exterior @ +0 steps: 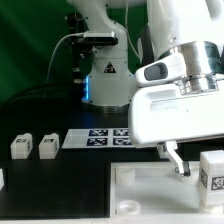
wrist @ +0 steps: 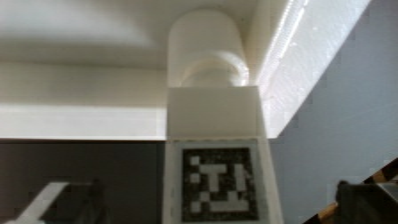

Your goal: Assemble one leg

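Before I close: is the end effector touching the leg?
Apart. The wrist view shows dark gaps between the leg and both fingers of the open end effector.

We can read no words or numbers, only a square tag (wrist: 217,186) on the leg (wrist: 217,120) and more on the marker board (exterior: 100,137).

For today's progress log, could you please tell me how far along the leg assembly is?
Done: one leg stands upright on the white tray piece, but I cannot tell that it is fully fixed. In hand: the open fingers flank that leg without gripping it. Left: grasp that leg and finish fitting it. Two spare legs lie at the exterior view's left.
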